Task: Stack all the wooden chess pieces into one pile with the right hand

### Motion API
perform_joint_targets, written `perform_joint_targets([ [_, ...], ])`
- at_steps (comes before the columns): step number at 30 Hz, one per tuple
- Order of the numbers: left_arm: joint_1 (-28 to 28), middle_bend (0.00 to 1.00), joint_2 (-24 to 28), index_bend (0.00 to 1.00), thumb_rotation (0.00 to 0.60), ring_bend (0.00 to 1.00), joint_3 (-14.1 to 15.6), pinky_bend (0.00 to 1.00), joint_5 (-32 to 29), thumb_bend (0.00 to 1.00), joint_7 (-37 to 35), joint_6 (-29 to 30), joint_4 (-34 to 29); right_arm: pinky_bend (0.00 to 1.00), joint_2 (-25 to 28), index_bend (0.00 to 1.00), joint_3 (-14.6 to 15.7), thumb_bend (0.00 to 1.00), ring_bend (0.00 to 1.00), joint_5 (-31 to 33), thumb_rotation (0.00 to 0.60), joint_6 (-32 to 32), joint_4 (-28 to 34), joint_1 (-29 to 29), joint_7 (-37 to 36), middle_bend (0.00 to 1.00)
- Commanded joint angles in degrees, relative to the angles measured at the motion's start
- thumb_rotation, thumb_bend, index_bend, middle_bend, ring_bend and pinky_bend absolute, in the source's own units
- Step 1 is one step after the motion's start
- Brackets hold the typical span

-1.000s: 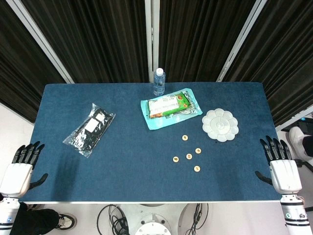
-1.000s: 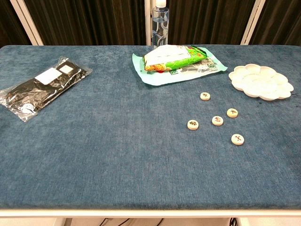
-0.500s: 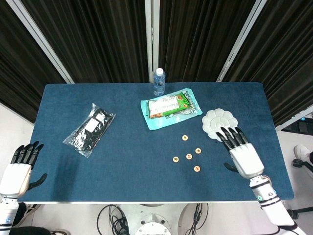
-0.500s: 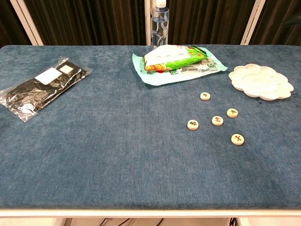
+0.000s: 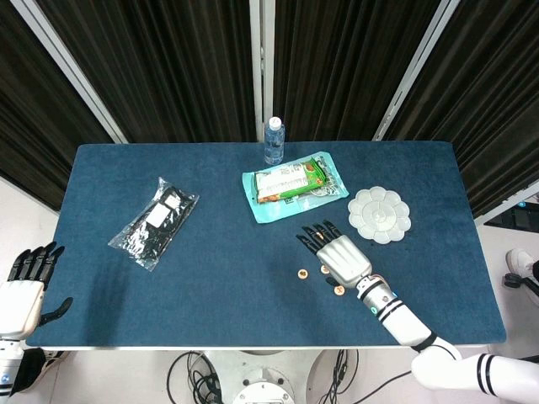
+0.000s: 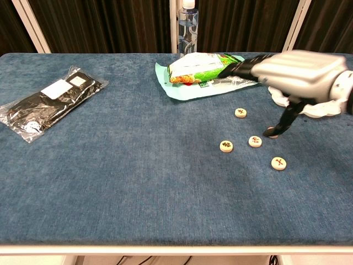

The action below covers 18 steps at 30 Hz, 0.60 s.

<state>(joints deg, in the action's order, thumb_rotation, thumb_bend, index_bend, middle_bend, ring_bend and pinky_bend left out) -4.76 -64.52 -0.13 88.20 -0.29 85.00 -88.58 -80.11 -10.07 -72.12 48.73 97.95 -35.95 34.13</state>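
Now the right hand (image 5: 340, 256) hovers, fingers spread and empty, over the scattered wooden chess pieces (image 6: 226, 146) on the blue table (image 5: 210, 278). Those discs look light, hard and low: best pinched by the rim.

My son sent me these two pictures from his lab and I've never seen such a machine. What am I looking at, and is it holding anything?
It is a robot with two arms ending in humanlike hands, at a blue table. One picture looks down from its head, the other looks forward from its chest. The right hand reaches out above small wooden chess pieces, spread apart, not stacked; a dark fingertip points down at one, but it holds nothing. The left hand waits off the table's edge, empty. Also there: a white palette dish, a green snack bag, a black packet and a water bottle.
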Motion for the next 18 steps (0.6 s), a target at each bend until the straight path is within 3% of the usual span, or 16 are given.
perform_joint_targets([
  [1, -0.1, 0.00, 0.0, 0.05, 0.600, 0.00, 0.1, 0.00, 0.0, 0.23, 0.0, -0.2, 0.0, 0.00, -1.6, 0.01, 0.7, 0.06, 0.00, 1.5, 0.600, -0.8, -1.7, -1.2, 1.2, 0.00],
  [18, -0.2, 0.00, 0.9, 0.05, 0.600, 0.00, 0.7, 0.00, 0.5, 0.23, -0.3, -0.9, -1.1, 0.00, -8.9, 0.17, 4.1, 0.07, 0.00, 4.7, 0.600, 0.9, -8.0, -4.1, 1.3, 0.00],
])
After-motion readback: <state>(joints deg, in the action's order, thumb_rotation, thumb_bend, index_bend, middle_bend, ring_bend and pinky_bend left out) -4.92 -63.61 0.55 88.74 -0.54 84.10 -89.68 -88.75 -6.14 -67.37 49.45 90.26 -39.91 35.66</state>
